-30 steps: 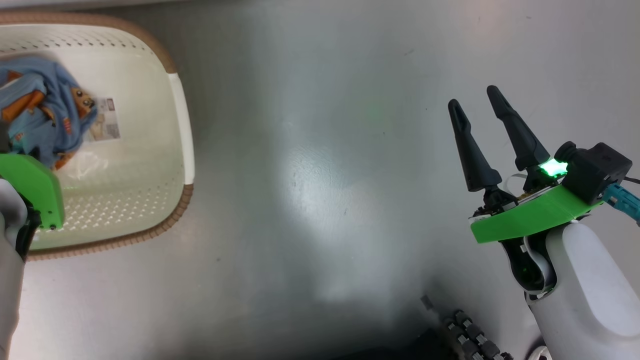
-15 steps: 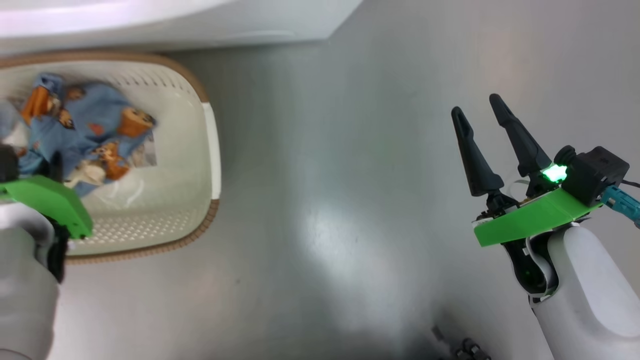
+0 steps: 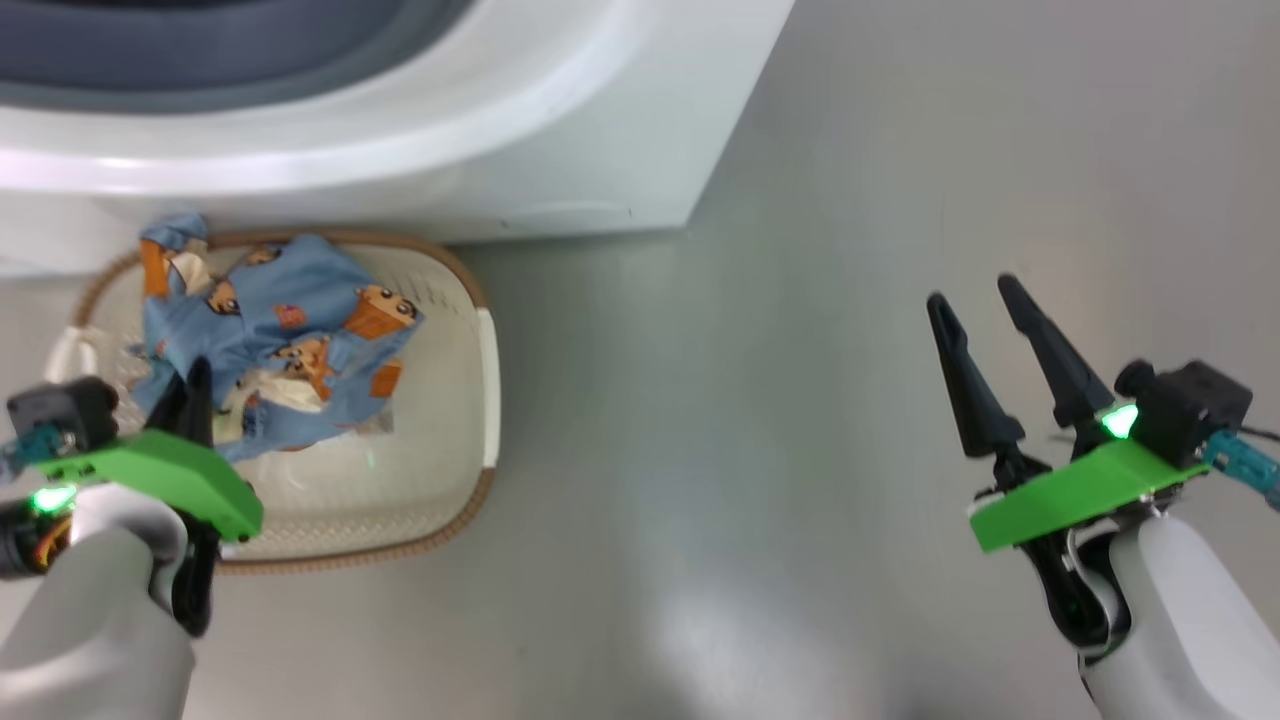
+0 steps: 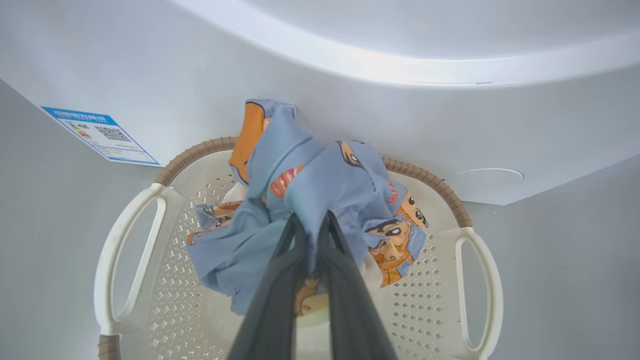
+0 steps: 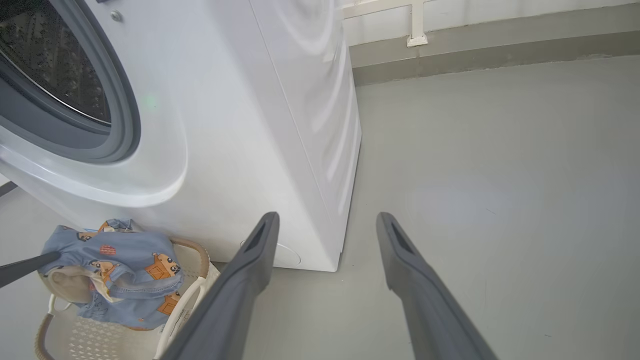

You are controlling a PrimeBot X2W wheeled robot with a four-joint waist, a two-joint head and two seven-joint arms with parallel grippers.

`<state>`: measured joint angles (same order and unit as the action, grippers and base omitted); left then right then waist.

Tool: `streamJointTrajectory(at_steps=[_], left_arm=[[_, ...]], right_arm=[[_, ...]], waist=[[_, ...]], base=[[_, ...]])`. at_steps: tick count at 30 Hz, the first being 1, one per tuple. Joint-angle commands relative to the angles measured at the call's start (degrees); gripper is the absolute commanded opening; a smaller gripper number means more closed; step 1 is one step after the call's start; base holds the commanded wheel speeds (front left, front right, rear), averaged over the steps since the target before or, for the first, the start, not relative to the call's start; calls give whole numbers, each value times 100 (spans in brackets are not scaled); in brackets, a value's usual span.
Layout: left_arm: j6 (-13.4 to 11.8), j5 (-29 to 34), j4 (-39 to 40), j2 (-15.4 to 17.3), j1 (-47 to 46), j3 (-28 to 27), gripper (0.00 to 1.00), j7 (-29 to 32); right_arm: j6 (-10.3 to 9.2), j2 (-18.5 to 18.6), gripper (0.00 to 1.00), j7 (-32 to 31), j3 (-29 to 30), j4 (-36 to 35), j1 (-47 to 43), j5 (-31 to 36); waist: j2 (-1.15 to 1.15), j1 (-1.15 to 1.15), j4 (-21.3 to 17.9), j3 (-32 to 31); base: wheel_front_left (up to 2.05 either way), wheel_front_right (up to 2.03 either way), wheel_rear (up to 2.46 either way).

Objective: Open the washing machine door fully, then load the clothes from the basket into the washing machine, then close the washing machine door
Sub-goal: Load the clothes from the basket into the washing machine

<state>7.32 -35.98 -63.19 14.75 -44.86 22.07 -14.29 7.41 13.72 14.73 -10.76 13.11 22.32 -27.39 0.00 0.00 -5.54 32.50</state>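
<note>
My left gripper [image 3: 195,388] is shut on the clothes [image 3: 290,320], a light blue bundle with orange cartoon prints. In the left wrist view its fingers [image 4: 310,222] pinch the clothes [image 4: 320,185], which hang above the cream basket [image 4: 430,300]. The basket [image 3: 440,470] stands on the floor against the white washing machine [image 3: 560,150]. The washing machine door is out of view. In the right wrist view the drum opening [image 5: 55,75] with its grey gasket [image 5: 120,115] stands uncovered. My right gripper [image 3: 970,295] hangs open and empty over the floor, far right of the basket.
Grey floor [image 3: 760,400] stretches free between the basket and my right arm. On the machine's front are a blue sticker [image 4: 100,135] and a round service flap [image 4: 490,176]. A wall with a skirting [image 5: 475,45] runs behind.
The head view has shifted and the washing machine has come into it. The clothes have risen from the basket's floor in my shut left gripper. My right gripper has stayed open.
</note>
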Motion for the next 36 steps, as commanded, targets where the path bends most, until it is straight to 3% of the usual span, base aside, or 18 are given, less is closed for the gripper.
streamJointTrajectory(at_steps=[1,8,17,36], left_arm=[[16,-4,325,322,346,-262,0,-69],[-1,479,1234,384,1046,-726,0,-70],[-71,1387,2654,188,2201,-1508,0,-70],[-168,2007,4993,-484,4465,-2636,0,-71]], right_arm=[[8,63,100,27,-98,-60,-312,-63],[8,114,100,27,-26,-18,-628,-129],[8,173,100,27,210,-3,-1219,-199],[8,350,100,27,379,-117,-1962,-276]], waist=[[0,0,158,-648],[0,0,213,-1131],[0,0,238,-1846],[0,0,64,-2434]], base=[[0,0,0],[0,0,0],[0,0,0],[0,0,0]])
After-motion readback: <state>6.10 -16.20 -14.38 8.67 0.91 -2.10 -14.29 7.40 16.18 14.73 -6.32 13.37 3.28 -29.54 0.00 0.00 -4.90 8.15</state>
